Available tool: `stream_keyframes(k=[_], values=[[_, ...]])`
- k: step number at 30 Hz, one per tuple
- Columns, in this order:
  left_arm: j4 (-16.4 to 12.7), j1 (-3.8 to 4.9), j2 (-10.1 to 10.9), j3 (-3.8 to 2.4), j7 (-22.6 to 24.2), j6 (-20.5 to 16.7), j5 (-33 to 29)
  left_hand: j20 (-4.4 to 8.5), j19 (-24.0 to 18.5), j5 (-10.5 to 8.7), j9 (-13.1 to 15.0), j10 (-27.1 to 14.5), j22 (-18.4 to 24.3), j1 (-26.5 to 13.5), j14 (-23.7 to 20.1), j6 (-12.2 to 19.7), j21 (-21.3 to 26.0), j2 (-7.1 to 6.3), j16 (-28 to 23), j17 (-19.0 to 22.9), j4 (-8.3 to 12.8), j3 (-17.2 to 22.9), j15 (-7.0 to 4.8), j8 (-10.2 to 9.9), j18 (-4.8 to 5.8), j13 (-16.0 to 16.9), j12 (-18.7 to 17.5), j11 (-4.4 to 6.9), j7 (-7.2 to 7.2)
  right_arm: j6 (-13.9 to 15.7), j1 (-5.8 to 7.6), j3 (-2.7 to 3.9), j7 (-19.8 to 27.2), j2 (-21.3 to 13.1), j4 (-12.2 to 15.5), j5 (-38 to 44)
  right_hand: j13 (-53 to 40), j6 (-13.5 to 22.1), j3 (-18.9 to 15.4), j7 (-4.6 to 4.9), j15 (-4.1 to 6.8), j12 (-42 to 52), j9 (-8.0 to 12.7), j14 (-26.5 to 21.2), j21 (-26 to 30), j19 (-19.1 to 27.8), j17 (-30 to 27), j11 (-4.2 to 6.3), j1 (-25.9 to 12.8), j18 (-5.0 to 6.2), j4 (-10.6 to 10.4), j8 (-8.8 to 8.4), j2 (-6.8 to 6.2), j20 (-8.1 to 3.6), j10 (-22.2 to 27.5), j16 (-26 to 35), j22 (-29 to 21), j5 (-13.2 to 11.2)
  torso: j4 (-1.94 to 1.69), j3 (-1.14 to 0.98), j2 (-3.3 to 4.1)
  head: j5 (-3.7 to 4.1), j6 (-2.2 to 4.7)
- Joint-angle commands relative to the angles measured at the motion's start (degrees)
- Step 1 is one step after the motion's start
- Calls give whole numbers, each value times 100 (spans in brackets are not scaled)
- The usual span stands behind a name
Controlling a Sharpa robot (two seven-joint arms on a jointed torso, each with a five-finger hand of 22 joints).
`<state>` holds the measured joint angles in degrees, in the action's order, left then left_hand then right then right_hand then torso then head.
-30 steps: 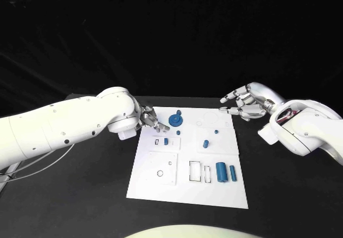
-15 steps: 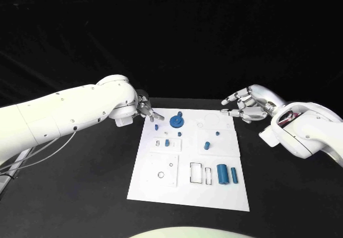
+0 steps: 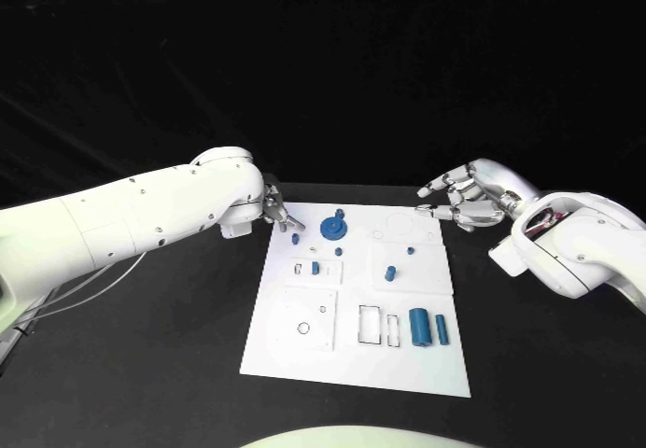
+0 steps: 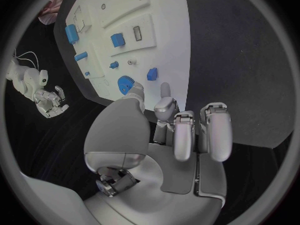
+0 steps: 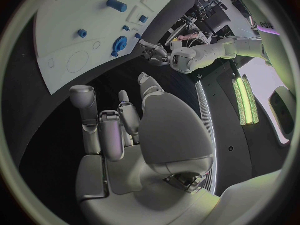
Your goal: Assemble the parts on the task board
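— White board (image 3: pixel 303 355), flat on the black desk (image 3: pixel 148 373)?
— Yes. Blue toothed wheel (image 3: pixel 332 225) near the far edge, small blue pegs (image 3: pixel 337 250) just beneath.
— Nearer the front?
— Two blue cylinders (image 3: pixel 417 325) lying side by side, beside rectangular slots (image 3: pixel 369 322).

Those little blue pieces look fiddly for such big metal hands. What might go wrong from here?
The left hand hovers empty at the task board's far corner, close to the blue gear; reaching in, its fingers could knock the gear or the small blue parts beside it. The two blue cylinders lie loose on their sides and might roll if the board is bumped. The right hand, also empty, waits off the board.
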<state>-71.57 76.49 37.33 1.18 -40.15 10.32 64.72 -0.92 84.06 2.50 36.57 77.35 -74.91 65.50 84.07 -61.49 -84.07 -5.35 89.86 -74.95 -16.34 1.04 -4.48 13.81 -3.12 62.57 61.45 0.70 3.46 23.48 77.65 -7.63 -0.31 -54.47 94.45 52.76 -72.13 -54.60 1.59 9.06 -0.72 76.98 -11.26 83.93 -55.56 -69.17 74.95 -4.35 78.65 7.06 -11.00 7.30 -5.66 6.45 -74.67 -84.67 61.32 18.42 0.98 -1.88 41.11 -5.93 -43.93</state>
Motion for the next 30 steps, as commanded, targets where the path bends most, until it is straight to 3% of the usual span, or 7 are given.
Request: stream_keyframes(k=[1,10,30], values=[[49,-12,-48,1,20,165,47,-33,55,29,-8,-46,-310,73,593,13,29,8,14,-1505,0,-37,33,-20,52,-2,-13,-1,4,-43,-4,0,50,8,7,59,5,-17,-32,-11,48,-30,-6,259,28,26,386,5,-24,81,-3,18,32,0,40,27,-2,19,2,-5,-6,2,-14],[118,-54,-119,13,37,204,-35,-34,60,29,-9,-44,-321,92,593,11,24,19,14,-1505,-1,-40,34,-22,54,3,-7,-1,4,-42,-4,0,52,17,7,59,5,-17,-32,-11,48,-30,-6,259,28,26,386,5,-24,81,-3,18,32,0,40,27,-2,19,-1,-3,-4,-14,-10],[156,-95,-179,16,81,190,-279,-39,62,30,-21,-49,-335,391,593,-11,20,223,14,-1505,29,-19,36,-41,56,7,7,-3,7,-43,-9,0,59,48,-6,59,3,-15,-33,-11,49,-28,-7,259,37,26,387,6,-16,82,-3,21,36,-1,38,28,-5,36,-2,-9,-5,-10,-34]])
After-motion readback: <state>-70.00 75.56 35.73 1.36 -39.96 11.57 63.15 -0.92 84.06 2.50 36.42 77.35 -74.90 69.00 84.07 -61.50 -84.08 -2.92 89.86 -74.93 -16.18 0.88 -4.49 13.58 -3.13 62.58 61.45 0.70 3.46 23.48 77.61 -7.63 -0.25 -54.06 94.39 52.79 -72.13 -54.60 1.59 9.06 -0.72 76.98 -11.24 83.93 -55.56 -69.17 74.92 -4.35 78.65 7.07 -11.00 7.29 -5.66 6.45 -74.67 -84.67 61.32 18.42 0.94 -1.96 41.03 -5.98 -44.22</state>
